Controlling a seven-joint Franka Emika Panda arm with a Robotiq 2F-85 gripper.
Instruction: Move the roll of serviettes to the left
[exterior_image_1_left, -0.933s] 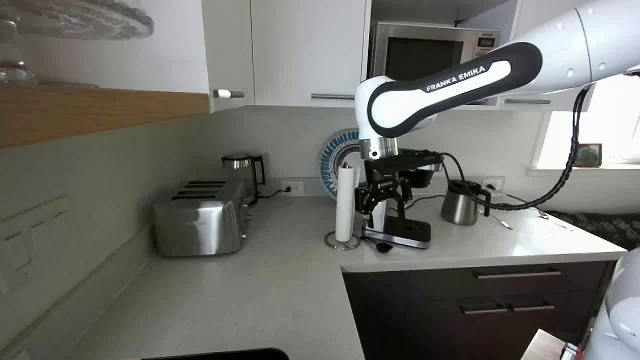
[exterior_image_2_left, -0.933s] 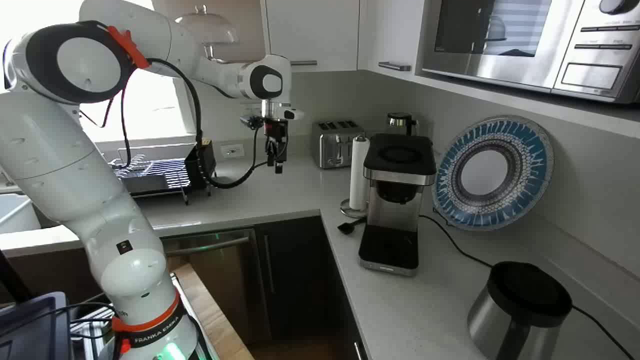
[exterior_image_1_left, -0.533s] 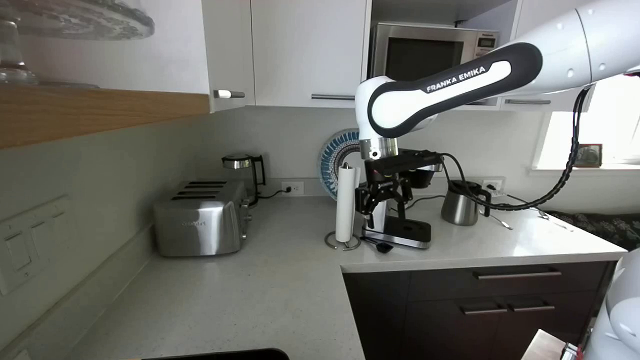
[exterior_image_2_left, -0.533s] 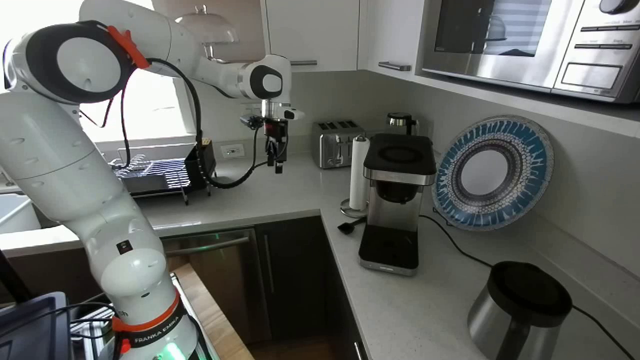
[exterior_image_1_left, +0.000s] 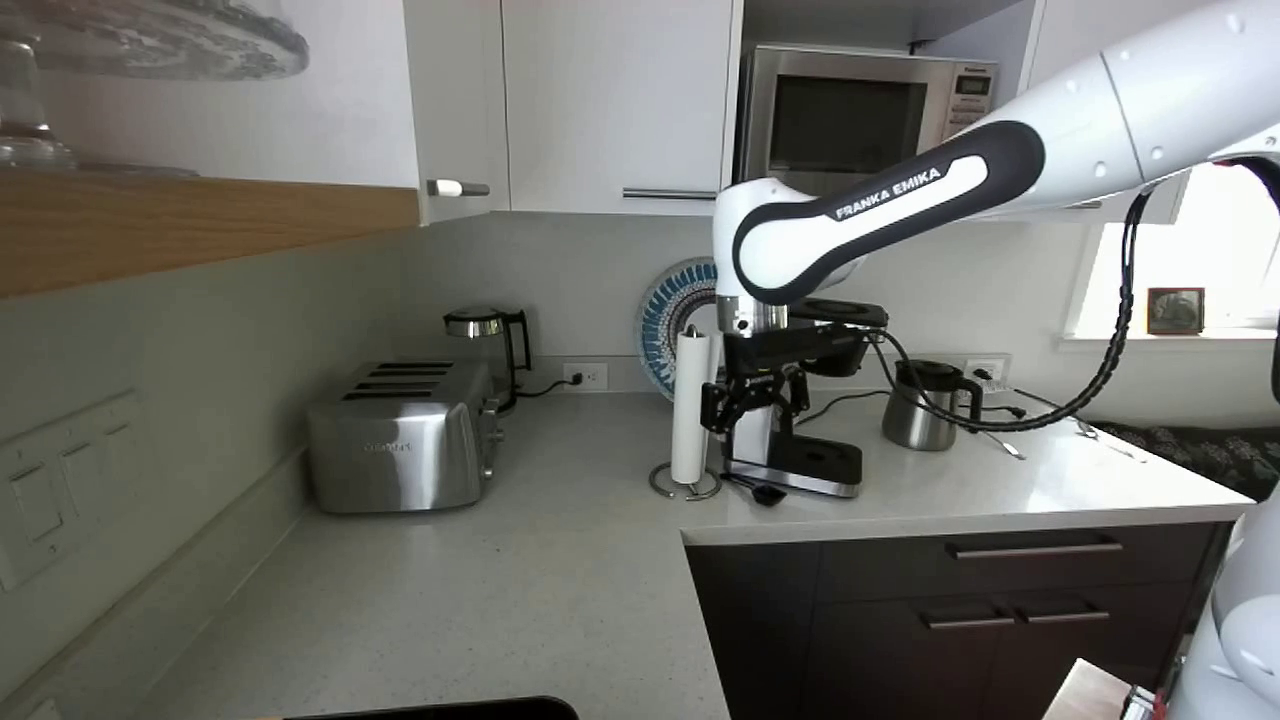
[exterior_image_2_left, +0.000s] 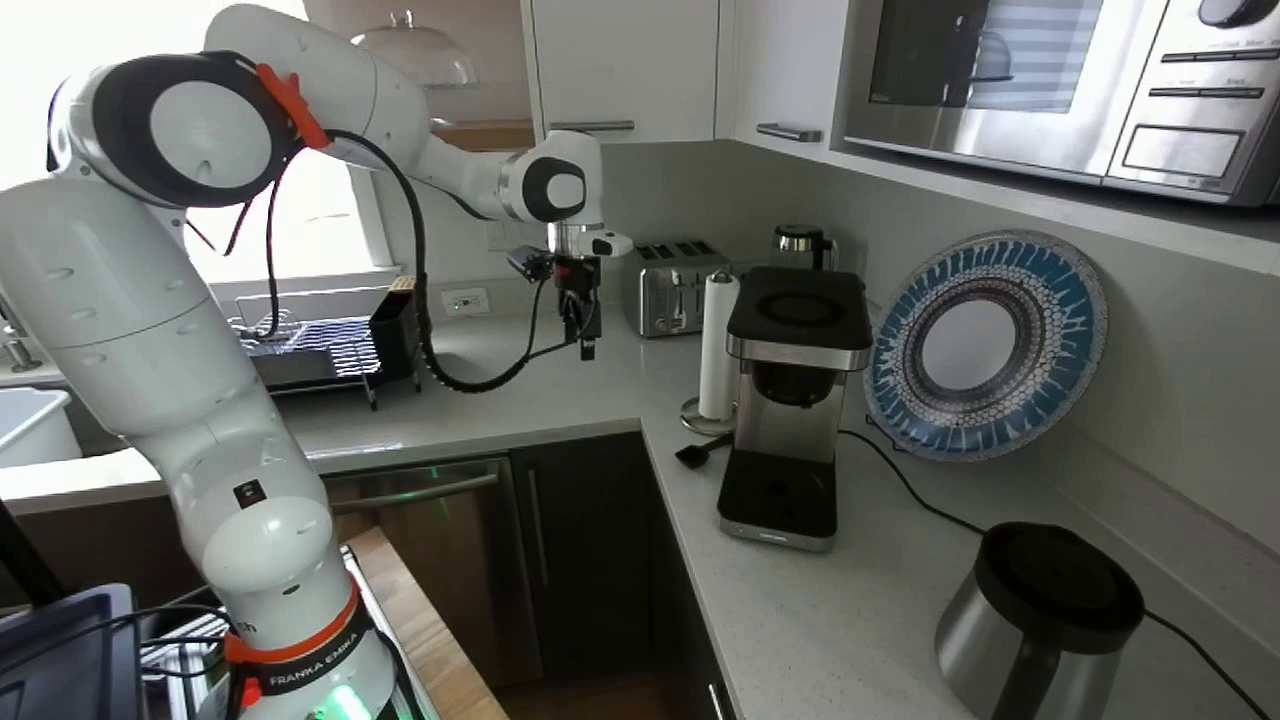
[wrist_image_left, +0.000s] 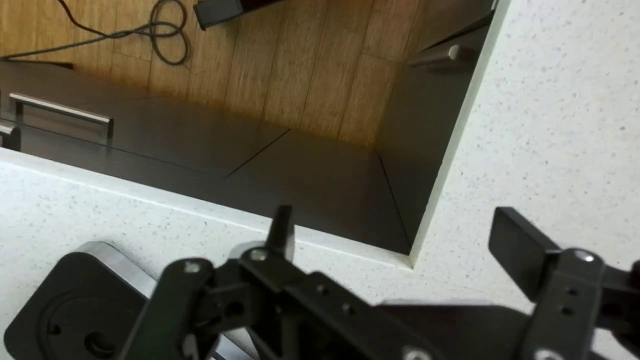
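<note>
Near the coffee maker and the roll upright just beside it, hovers with gripper spread and empty, likely pre-grasp, next probably needing to ease across and straddle that roll.

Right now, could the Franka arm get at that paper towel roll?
Probably yes: its fingers stand open, and nothing seems to block their way to the paper towel roll, though the coffee maker close beside it might crowd them.
</note>
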